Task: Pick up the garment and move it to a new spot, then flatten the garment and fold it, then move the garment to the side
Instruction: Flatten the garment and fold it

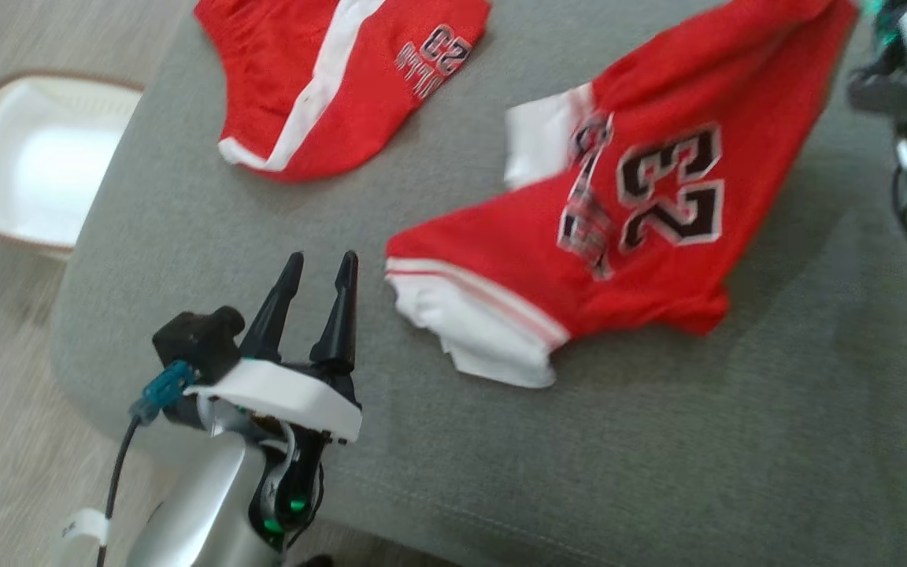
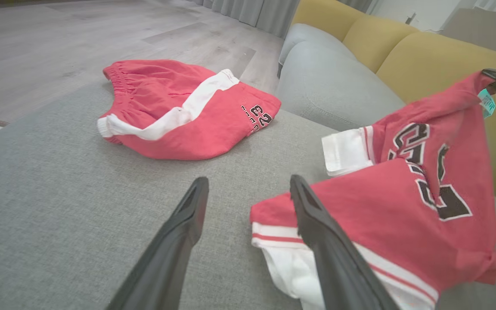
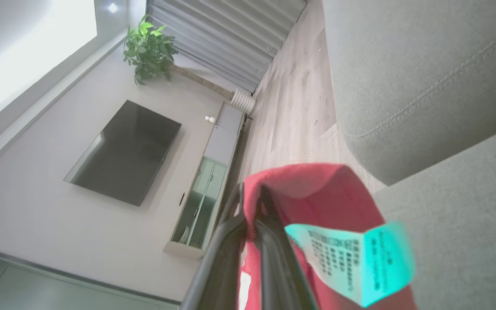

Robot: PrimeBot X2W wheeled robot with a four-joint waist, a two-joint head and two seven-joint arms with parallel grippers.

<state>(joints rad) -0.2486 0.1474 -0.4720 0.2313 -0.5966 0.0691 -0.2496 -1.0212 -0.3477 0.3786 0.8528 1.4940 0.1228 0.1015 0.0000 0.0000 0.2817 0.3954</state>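
Garment [image 1: 516, 268], one; red shorts [image 1: 390, 102], one.

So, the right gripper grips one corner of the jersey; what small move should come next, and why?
Probably move the open left gripper onto the white hem and close there. The right gripper pinches one corner of the jersey, but most of it lies on the cushion, and that hem is near.

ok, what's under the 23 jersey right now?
Grey sofa cushion shows all around the jersey, whose white hem lies on it. The right gripper pinches one corner, lifted off the cushion. Anything beneath the fabric itself is covered; cannot tell.
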